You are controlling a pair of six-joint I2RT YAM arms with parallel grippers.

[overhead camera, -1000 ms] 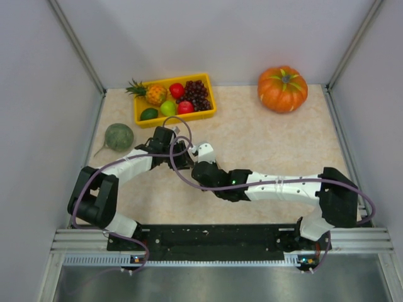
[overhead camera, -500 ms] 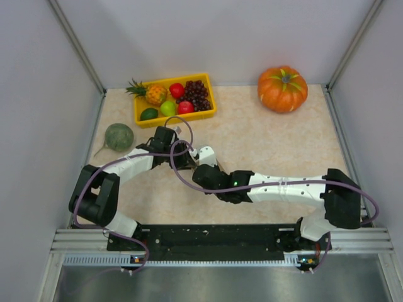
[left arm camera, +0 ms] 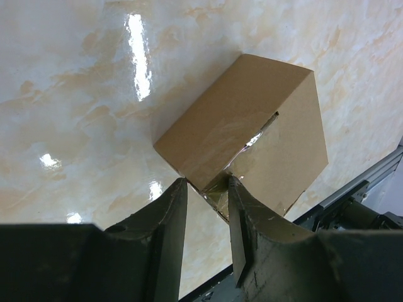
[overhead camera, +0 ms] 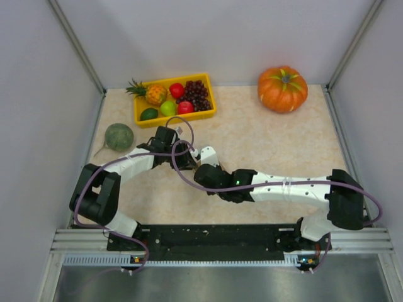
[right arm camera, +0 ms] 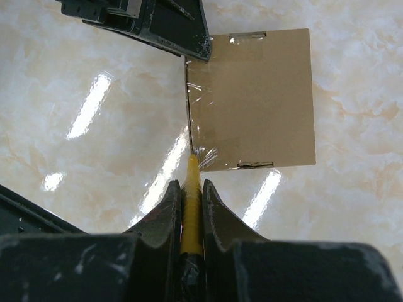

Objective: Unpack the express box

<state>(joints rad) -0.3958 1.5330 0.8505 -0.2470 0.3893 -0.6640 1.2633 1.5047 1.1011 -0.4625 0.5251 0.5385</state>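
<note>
Express box lies taped shut on the desk, corner pinched by the left tool; the right tool, clamped on a yellow cutter, meets its taped edge. Nothing unpacked yet.

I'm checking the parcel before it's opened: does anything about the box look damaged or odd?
Yes. The clear tape on the left edge of the box, in the right wrist view, is wrinkled and lifting where the yellow tool touches it. The cardboard shows no dents.
</note>
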